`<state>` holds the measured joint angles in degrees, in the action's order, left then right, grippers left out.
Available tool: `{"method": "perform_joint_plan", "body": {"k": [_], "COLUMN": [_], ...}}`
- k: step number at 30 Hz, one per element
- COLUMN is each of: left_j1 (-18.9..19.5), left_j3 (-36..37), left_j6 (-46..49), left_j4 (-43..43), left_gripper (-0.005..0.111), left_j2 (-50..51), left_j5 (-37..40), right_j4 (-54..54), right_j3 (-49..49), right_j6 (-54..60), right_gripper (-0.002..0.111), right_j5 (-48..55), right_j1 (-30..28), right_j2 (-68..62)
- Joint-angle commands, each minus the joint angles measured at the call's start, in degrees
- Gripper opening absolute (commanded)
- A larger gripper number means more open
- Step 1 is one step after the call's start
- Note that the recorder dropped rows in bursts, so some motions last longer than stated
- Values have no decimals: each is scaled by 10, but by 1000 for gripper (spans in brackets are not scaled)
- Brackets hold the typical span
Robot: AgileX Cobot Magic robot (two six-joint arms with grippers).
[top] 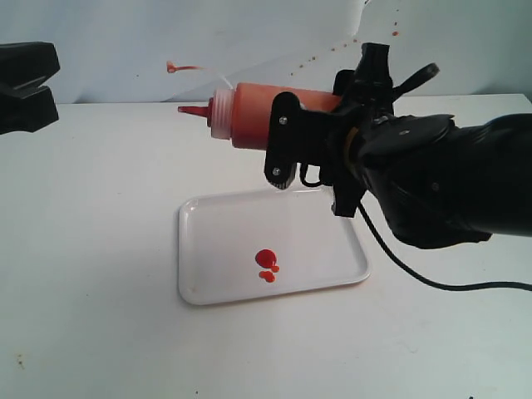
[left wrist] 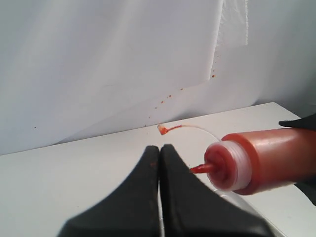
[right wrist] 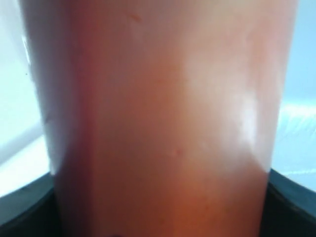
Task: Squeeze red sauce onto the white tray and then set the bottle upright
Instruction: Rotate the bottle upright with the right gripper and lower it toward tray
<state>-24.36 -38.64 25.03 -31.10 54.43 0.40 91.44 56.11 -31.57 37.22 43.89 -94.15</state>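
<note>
The bottle hangs on its side above the far edge of the white tray, its red nozzle pointing left and its small tethered cap sticking out above the nozzle. My right gripper is shut on the bottle's body. In the right wrist view the bottle fills the frame between dark fingers. Red sauce lies as small round blobs near the tray's middle. My left gripper stays at the far left, shut and empty, with the bottle well off to the right of its tips.
A black cable trails from the right arm across the white table to the right of the tray. The white backdrop behind carries small red splatter marks.
</note>
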Motion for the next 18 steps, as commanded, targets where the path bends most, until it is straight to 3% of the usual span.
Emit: {"method": "perform_joint_plan", "body": {"k": [1, 12, 18], "left_j1": [-2, -2, -2], "left_j3": [3, 3, 3], "left_j6": [-5, -5, -5], "left_j4": [2, 2, 2], "left_gripper": [0, 0, 0], "left_j2": [-3, -3, -3], "left_j5": [-1, -1, -1], "right_j4": [2, -15, -15], "right_j3": [7, 6, 6], "right_j6": [-95, -231, -344], "right_gripper": [0, 0, 0], "right_j5": [-18, -129, -278], "right_j1": [-4, -10, -47], "right_j2": [6, 6, 6]}}
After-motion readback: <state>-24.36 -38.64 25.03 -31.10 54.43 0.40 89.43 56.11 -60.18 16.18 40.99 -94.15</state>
